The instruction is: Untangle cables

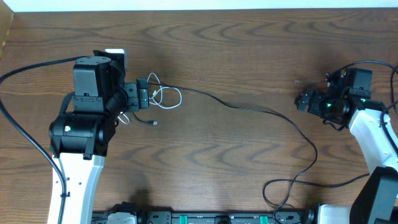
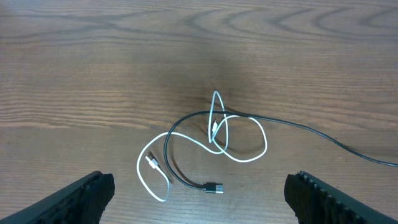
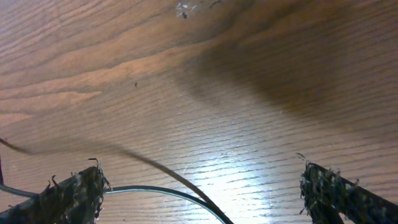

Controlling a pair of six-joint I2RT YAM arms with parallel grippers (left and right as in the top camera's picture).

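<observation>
The left tool (image 1: pixel 144 96) is hovering released over the white cable (image 2: pixel 138 171), which is looping across the black cable (image 2: pixel 214 187) on the table (image 2: pixel 93 62). The right tool (image 1: pixel 303 101) is gaping empty, with wood and the black cable lying between them.

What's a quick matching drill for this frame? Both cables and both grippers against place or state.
Things:
1 white cable
2 black cable
3 left gripper
4 right gripper

Descriptions:
A open, close to both cables
B short, in small loops
C open, far from the white cable
D long, stretches away to the right

Pairs: 1-B, 2-D, 3-A, 4-C
</observation>
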